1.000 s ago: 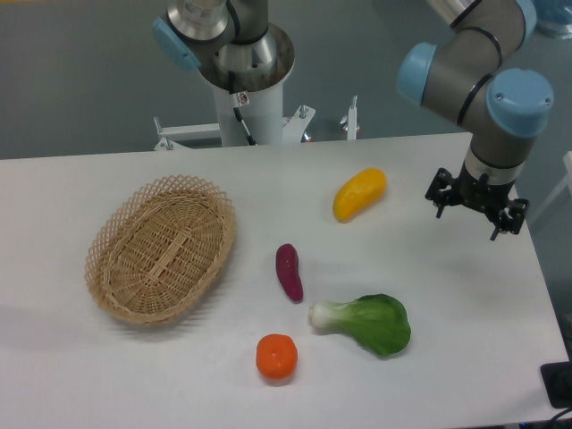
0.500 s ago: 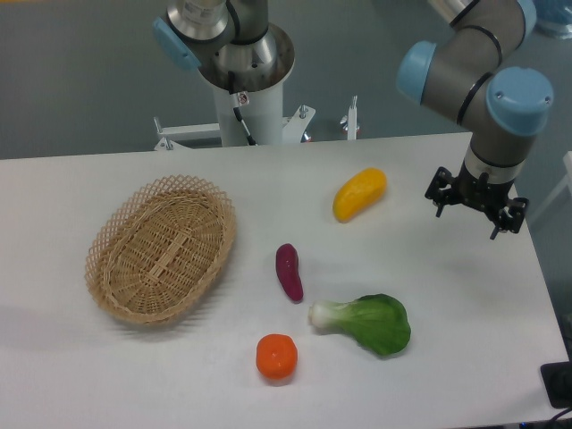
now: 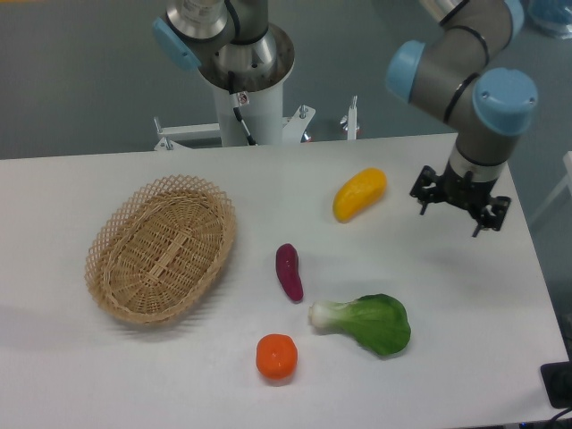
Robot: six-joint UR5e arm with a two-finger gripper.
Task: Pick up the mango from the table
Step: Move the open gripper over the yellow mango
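Mango [image 3: 359, 194] lies on the table [image 3: 500, 304], up-centre, to image-left of the gripper [image 3: 458, 204], near but apart, long axis running lower-left to upper-right; gripper hangs empty above the table with fingers spread wide.

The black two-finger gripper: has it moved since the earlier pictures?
Yes. The black two-finger gripper has shifted left, toward the yellow-orange oval mango, which lies unmoved on the white table.
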